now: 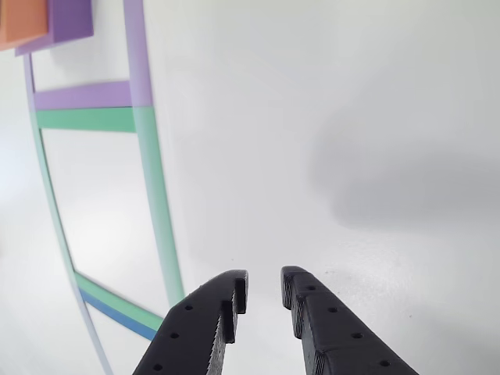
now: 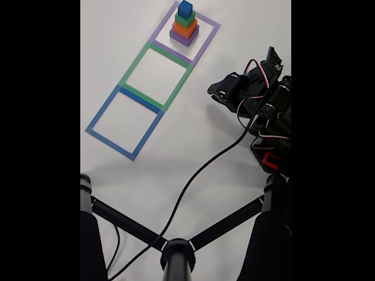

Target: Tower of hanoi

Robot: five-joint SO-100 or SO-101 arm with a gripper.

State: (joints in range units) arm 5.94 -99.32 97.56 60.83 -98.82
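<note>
Other view: rides close behind the gripper, low over the white table, looking forward past the fingertips; taped squares run ahead-left of the claw.

Fixed view: high, looking steeply down from farther off, over a black stand; gripper at right.

Shared: the squares, table and claw.

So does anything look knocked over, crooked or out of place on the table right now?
Nothing stands out. The stack of blocks sits upright inside the purple square, biggest at the bottom, and the green square and blue square hold nothing.
</note>
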